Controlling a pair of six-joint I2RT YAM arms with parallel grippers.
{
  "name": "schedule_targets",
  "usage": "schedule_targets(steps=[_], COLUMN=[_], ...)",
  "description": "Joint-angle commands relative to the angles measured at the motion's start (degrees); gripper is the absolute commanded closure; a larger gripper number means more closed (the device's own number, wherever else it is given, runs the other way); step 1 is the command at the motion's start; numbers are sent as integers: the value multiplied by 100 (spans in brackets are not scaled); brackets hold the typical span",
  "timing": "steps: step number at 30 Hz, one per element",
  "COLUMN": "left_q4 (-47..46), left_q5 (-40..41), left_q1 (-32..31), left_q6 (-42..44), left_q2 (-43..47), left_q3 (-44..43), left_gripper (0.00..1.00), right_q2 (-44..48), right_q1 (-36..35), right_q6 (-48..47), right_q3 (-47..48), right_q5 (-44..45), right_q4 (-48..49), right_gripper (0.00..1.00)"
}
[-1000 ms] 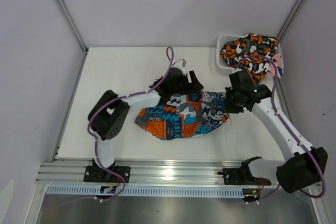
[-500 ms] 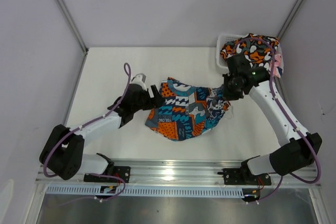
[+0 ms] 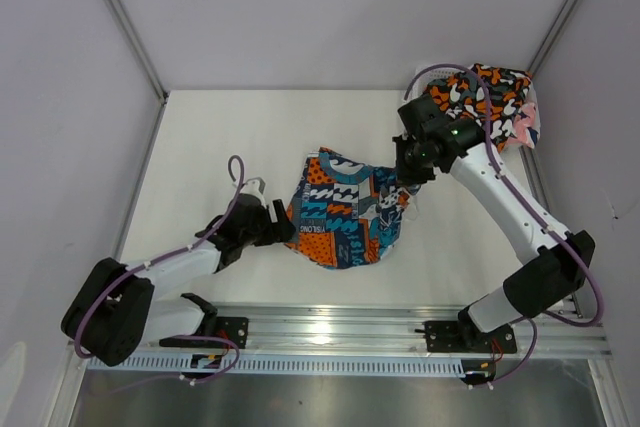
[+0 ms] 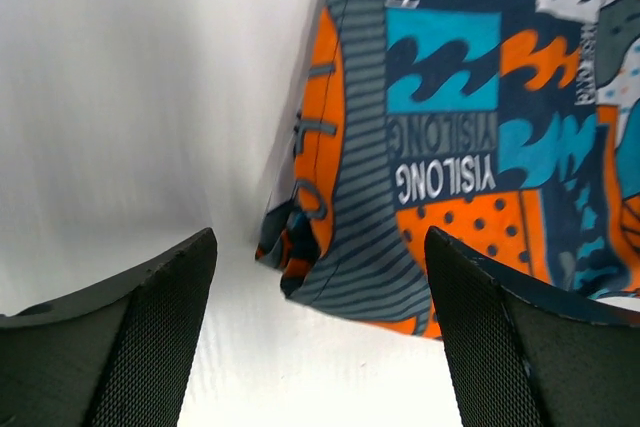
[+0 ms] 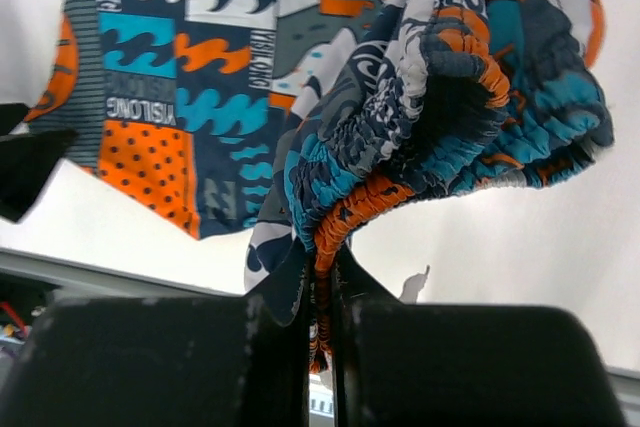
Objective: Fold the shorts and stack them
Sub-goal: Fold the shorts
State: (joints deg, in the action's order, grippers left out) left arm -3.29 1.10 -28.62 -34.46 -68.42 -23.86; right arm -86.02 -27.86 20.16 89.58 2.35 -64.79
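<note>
Soft printed cloth shorts, smooth matt white table, left hand with matt black gridded pads

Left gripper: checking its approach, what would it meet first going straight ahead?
Probably the near corner of the patchwork shorts, lying just ahead of the open left gripper; depth is hard to judge.

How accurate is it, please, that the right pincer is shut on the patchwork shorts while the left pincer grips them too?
Not quite: the left wrist view shows the left pincer open, holding nothing, beside the patchwork shorts. The right pincer is indeed shut on them.
</note>
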Motion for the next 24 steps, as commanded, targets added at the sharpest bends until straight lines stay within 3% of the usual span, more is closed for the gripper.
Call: schedule_targets(steps=[1, 5, 14, 24], left_q4=[-330, -549, -1025, -972], left_q5=[-66, -286, -365, -137], left_q1=[50, 41, -196, -425], left_q6=[-8, 0, -26, -70], left_q2=[250, 268, -127, -31], left_q3=[232, 513, 821, 874], left_gripper=[14, 19, 40, 43], right_q2=[-169, -450, -1189, -2146], right_q1=[-246, -536, -1011, -1573], right_q6=[295, 593, 1050, 1543], right_q3=[349, 516, 824, 1316], right_q5=[-165, -165, -165, -147], right_q4=[353, 573, 1065, 1663], right_gripper=[100, 100, 100, 100])
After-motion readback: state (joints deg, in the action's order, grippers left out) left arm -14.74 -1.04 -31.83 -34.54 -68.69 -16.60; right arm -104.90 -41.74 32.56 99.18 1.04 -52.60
